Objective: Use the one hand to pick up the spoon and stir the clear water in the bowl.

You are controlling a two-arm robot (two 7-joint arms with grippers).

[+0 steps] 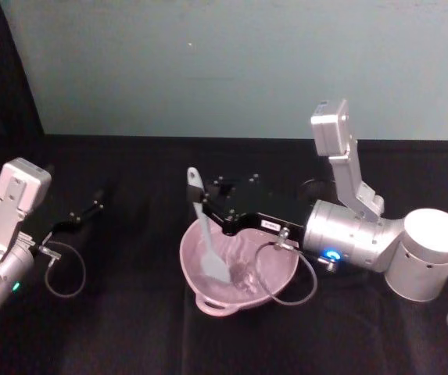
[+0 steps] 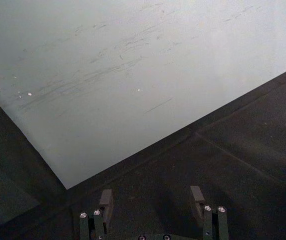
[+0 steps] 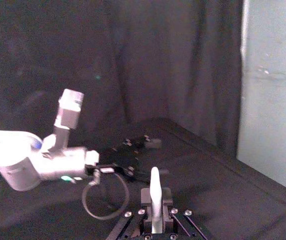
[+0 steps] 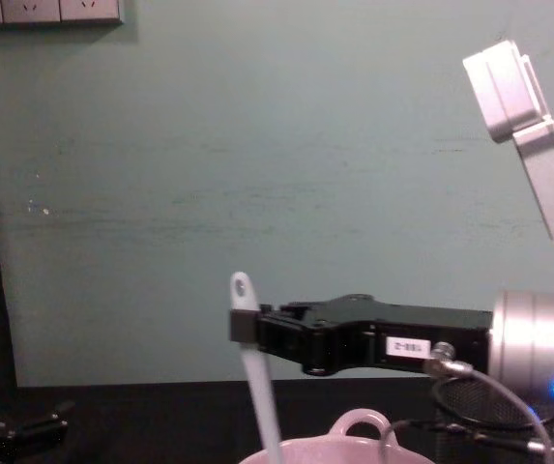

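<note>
Nearest me, the bowl (image 1: 186,258) is sitting on the black tabletop (image 1: 114,336), and the chest view is cutting off all but its rim. The spoon (image 1: 206,230) is leaning in it, blade down, with my right end effector (image 1: 200,201) clenching the handle just below the hole. A wrist cable (image 1: 314,275) is looping across the bowl's right rim, and the water is proving hard to make out. Off left, my left end effector (image 2: 151,200) is resting released.

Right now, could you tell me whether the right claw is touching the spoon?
Touching. The chest view shows the right claw shut on the handle of the spoon, just below its hole.
</note>
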